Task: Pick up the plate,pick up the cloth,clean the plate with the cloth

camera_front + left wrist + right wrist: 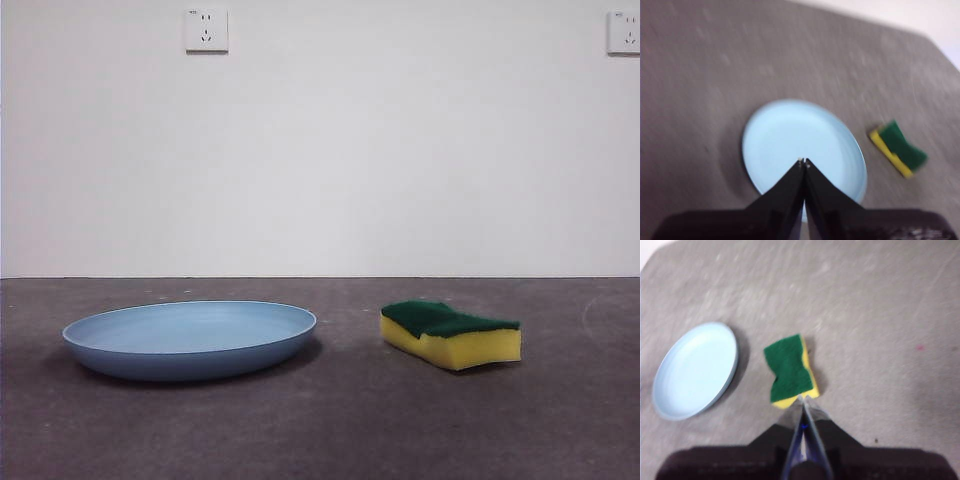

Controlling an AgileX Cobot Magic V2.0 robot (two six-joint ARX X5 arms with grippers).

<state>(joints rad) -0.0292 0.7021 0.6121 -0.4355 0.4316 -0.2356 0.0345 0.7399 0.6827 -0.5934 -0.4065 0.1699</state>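
The plate (190,338) lies flat on the bench (320,430), with the cloth (450,334) near it, apart, green side up. The left gripper (804,161) hangs above the plate and the right gripper (805,398) above the cloth, both with fingers pressed together, holding nothing.

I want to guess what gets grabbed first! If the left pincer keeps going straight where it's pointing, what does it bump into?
Most likely the plate. The left pincer, shut, hangs above it and points at its middle. How high it hangs is unclear. The sponge lies off to the side.
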